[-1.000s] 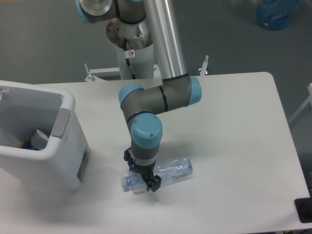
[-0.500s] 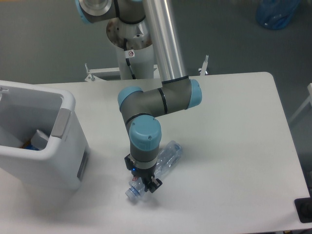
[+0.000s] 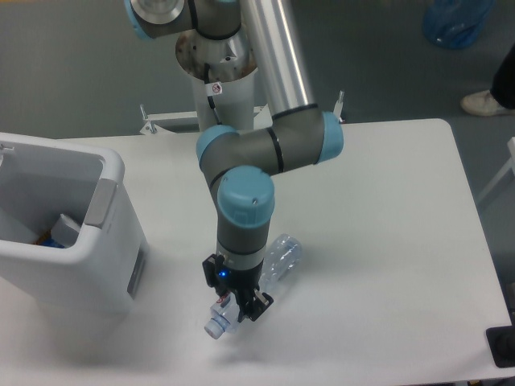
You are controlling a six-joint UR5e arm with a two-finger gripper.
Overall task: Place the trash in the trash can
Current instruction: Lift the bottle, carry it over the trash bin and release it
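A crushed clear plastic bottle [image 3: 278, 256] hangs tilted in my gripper [image 3: 238, 308], cap end down at the lower left and its other end up at the right. The gripper is shut on the bottle near its neck and holds it just above the white table [image 3: 386, 241]. The white trash can [image 3: 76, 241] stands at the left edge of the table, to the left of the gripper, with some items inside. The crumpled white wad cannot be made out.
The arm's base column [image 3: 217, 76] rises behind the table's far edge. A blue bag [image 3: 457, 22] lies on the floor at the far right, and a person's shoe [image 3: 483, 102] shows nearby.
The bottle lay flat on the table a second ago. It has since swung to a steep tilt and lifted with the gripper. A shoe has appeared at the right.
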